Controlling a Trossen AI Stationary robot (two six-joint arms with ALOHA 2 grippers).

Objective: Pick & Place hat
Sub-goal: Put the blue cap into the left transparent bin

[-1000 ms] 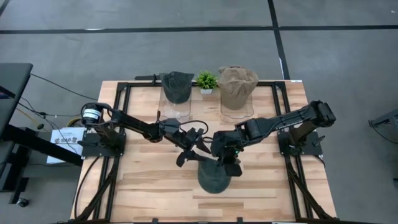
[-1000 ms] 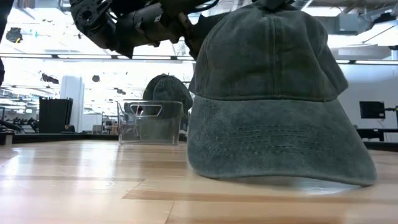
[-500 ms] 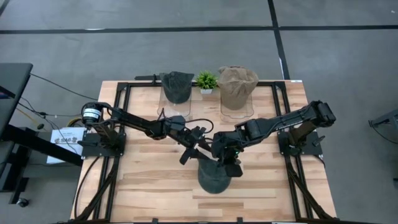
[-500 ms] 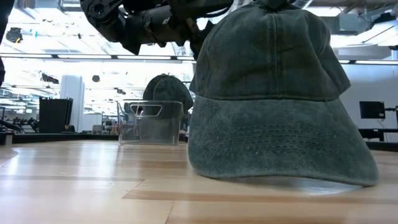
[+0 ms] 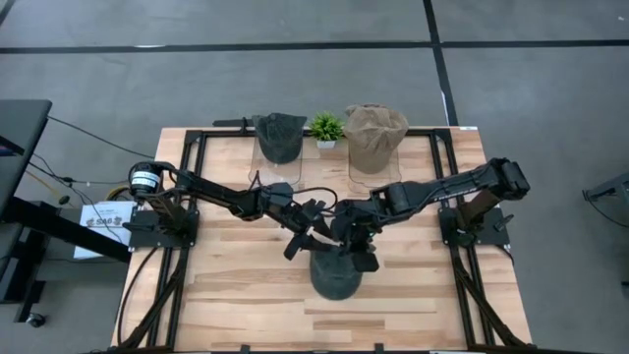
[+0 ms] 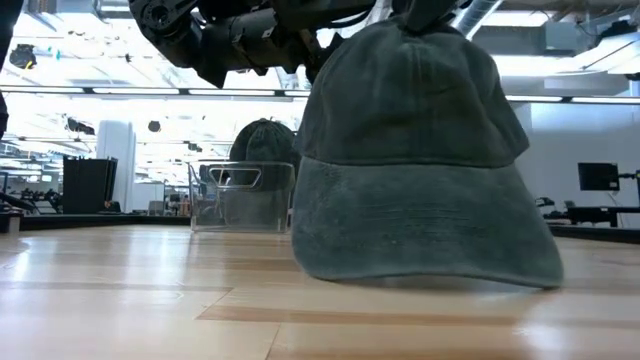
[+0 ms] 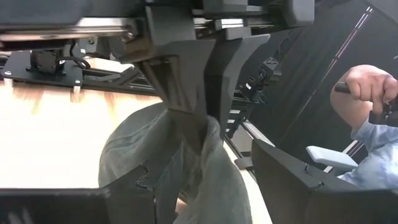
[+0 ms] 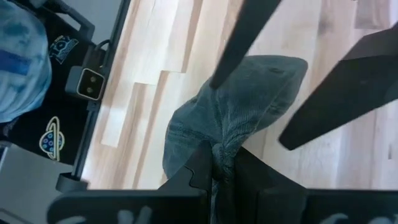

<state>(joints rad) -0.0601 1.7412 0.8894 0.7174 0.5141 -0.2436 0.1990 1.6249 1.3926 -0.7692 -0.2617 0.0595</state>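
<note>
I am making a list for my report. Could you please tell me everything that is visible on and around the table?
Dark grey hat: one, front centre of table, pinched at its crown.
Dark hat: one, on clear stand, back left.
Tan hat: one, on clear stand, back right.
Plant: one, green, between the stands.
Table: one, light wood.
Person's hand: one, beyond the table.
Right claw: shut on the dark grey hat.
Left claw: open, beside that hat.

My wooden table (image 5: 236,285) stands on a grey floor (image 5: 295,69) crossed by dark seam lines. Left of the table sits a dark stand (image 5: 20,128). Beyond the table's far edge, the low view shows a bright hall with ceiling lights (image 6: 90,75) and a monitor (image 6: 598,176).
</note>
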